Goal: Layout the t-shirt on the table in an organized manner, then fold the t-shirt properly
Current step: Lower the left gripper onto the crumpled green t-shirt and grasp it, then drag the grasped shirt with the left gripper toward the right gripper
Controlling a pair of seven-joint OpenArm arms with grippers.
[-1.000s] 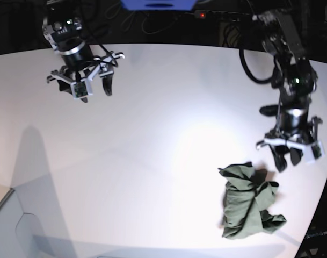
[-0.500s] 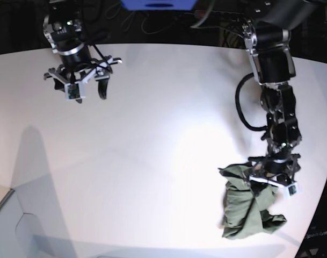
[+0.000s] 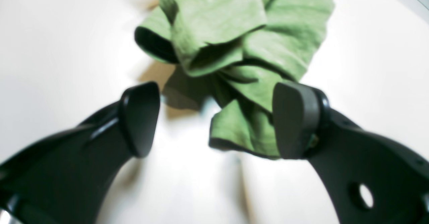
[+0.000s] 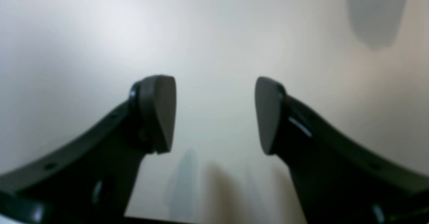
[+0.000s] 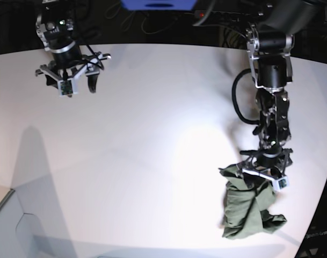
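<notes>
Plain olive-green t-shirt (image 5: 249,207) (brighter green up close), white table (image 5: 152,134), black tools (image 3: 214,120)

Smooth white table (image 5: 152,140) with curved edge, crumpled olive-green t-shirt (image 5: 249,207) lying near one edge

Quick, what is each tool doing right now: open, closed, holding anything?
Left tool: open, holding nothing, straddling a fold of the t-shirt.
Right tool: open, empty, above the bare table.
</notes>
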